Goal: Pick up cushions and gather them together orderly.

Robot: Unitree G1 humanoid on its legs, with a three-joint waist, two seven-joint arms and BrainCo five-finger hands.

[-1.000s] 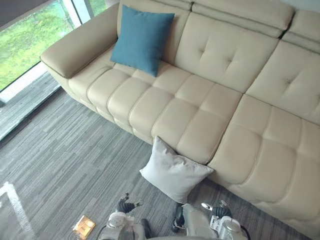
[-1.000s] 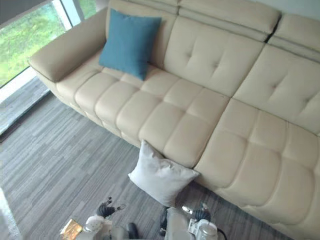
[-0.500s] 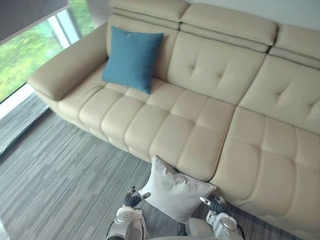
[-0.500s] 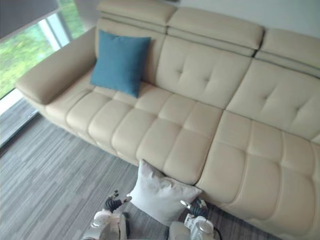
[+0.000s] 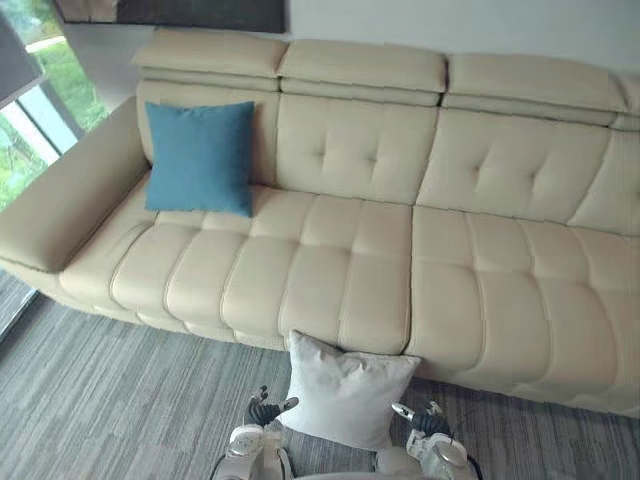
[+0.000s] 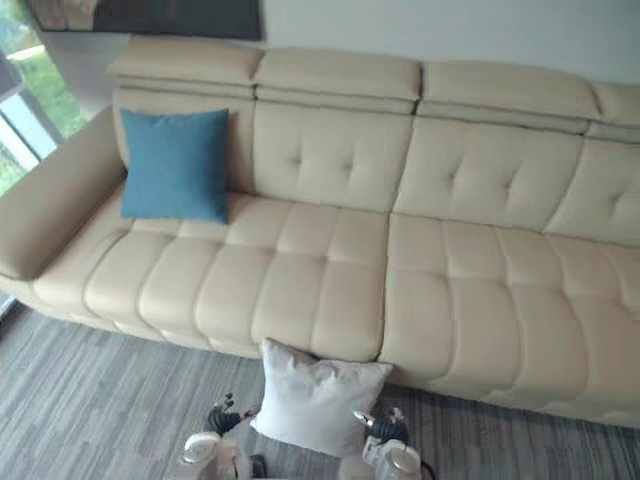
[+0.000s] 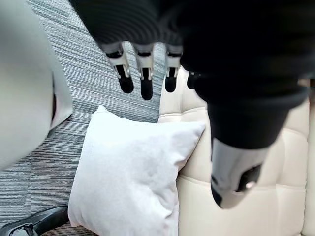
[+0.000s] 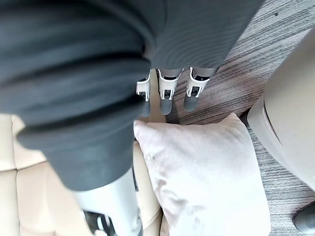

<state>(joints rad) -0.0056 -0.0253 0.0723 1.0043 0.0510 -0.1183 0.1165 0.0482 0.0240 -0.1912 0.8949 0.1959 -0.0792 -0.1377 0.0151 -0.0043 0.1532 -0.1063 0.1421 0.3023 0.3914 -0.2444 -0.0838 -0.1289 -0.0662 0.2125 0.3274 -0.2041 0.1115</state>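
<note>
Sofa (image 5: 450, 250) space far beyond and leftward of the left fingertips (image 7: 146, 90) is taken by the blue cushion (image 5: 200, 157). The left hand (image 5: 262, 412) is held with fingers straight and apart from the thumb, nothing gripped. Just past both hands' fingertips, the white cushion (image 5: 345, 390) is leaned on the carpet (image 5: 100, 400) against the seat front. The right hand (image 5: 425, 425) is likewise opened and empty. Opposite edges are best pinched evenly, for a level lift.
</note>
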